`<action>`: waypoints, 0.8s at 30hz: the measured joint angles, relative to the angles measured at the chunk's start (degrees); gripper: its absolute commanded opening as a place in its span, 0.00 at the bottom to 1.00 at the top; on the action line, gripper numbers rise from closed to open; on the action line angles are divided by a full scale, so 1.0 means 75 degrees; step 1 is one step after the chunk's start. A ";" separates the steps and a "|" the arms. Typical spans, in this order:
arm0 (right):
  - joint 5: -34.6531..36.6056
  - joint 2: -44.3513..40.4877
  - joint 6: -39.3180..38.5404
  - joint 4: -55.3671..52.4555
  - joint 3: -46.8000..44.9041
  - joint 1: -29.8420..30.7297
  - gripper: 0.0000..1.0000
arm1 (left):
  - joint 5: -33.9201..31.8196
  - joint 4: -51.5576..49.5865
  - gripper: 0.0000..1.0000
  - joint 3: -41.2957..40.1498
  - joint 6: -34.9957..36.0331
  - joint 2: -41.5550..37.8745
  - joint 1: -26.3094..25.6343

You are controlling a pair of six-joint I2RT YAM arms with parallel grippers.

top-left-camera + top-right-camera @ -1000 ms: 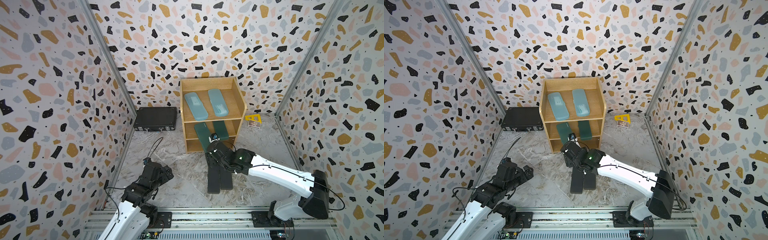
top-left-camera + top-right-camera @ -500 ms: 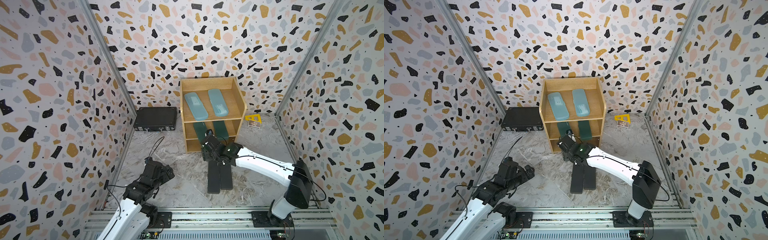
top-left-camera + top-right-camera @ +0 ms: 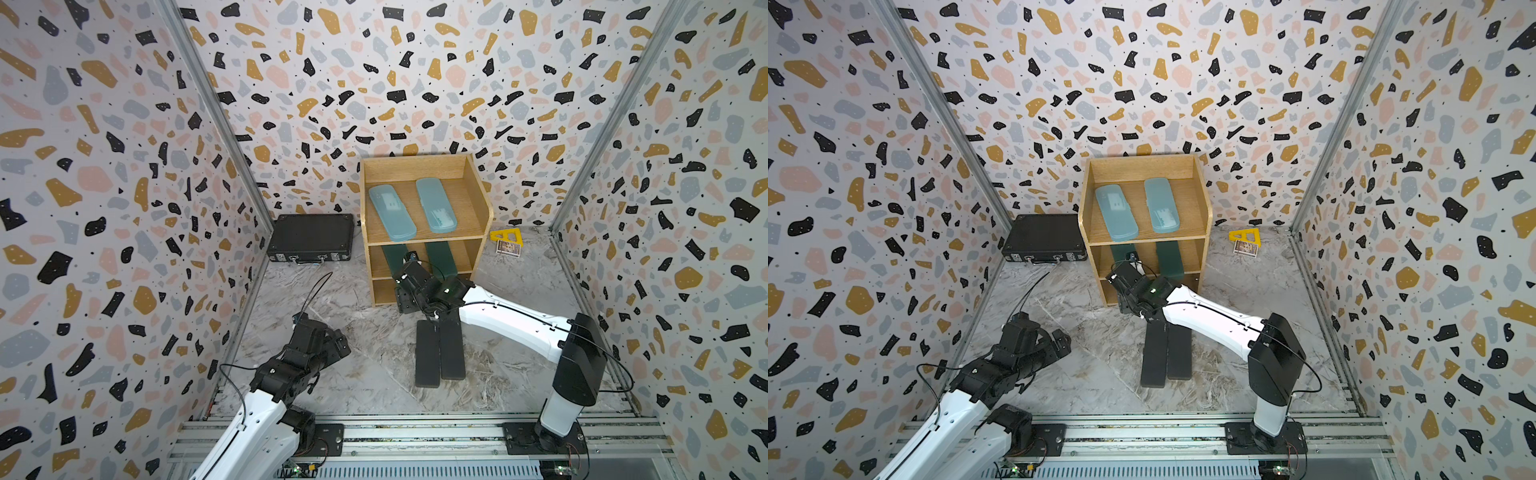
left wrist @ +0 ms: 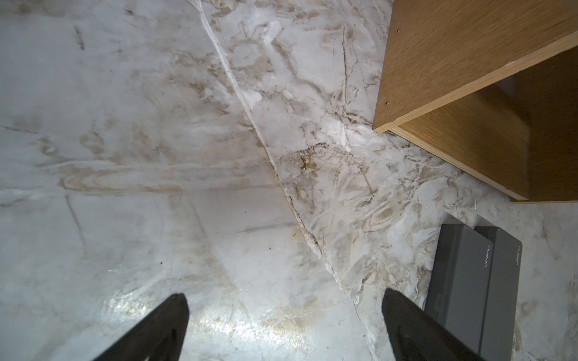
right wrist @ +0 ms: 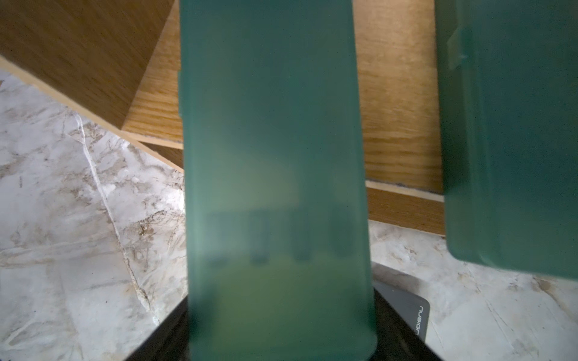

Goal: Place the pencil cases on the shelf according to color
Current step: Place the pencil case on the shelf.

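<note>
**A:** The right gripper (image 5: 281, 312): what does it have?

**B:** Its jaws are clamped across the near end of a long, flat dark green plastic pencil case (image 5: 275, 140). The case reaches in over the middle tier of the light oak wooden shelf (image 3: 482, 208), and its near end sticks out past the front edge.

**A:** And the right arm (image 3: 511, 322)?

**B:** Its dark upper link stands up from the base at the near rail. The white forearm runs low across the grey marbled tabletop (image 3: 365, 374) to the shelf front.

**A:** The left gripper (image 4: 284, 300)?

**B:** Spread wide, nothing between the fingers, pointing down at bare tabletop. The left arm (image 3: 262, 411) is folded low near the left wall, well apart from the shelf.

**A:** What is in the shelf?

**B:** On the top tier, two translucent light-blue rounded pencil cases (image 3: 392, 214) lie side by side, apart. On the middle tier, a second dark green case (image 3: 440, 257) lies beside the held one, also overhanging the front.

**A:** The others?

**B:** Two matte black rectangular cases (image 3: 427, 359) lie touching on the tabletop before the shelf, partly under the forearm. A large black briefcase (image 3: 311, 239) lies closed to the left of the shelf, its contents hidden.
</note>
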 measured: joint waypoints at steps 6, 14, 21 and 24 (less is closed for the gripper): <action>-0.0012 0.0163 0.0134 0.0006 0.0140 -0.0058 0.47 | 0.0003 0.0085 1.00 0.0000 0.0000 0.0032 0.0000; -0.0017 0.0230 0.0204 0.0073 0.0236 -0.0128 0.54 | 0.0087 0.0224 1.00 0.0000 0.0017 0.0184 0.0000; -0.0012 0.0423 0.0210 0.0128 0.0542 -0.0224 0.61 | 0.0117 0.0251 1.00 0.0000 0.0111 0.0198 0.0000; -0.0012 0.0434 0.0230 0.0137 0.0542 -0.0256 0.65 | 0.0122 0.0251 1.00 0.0000 0.0140 0.0210 0.0000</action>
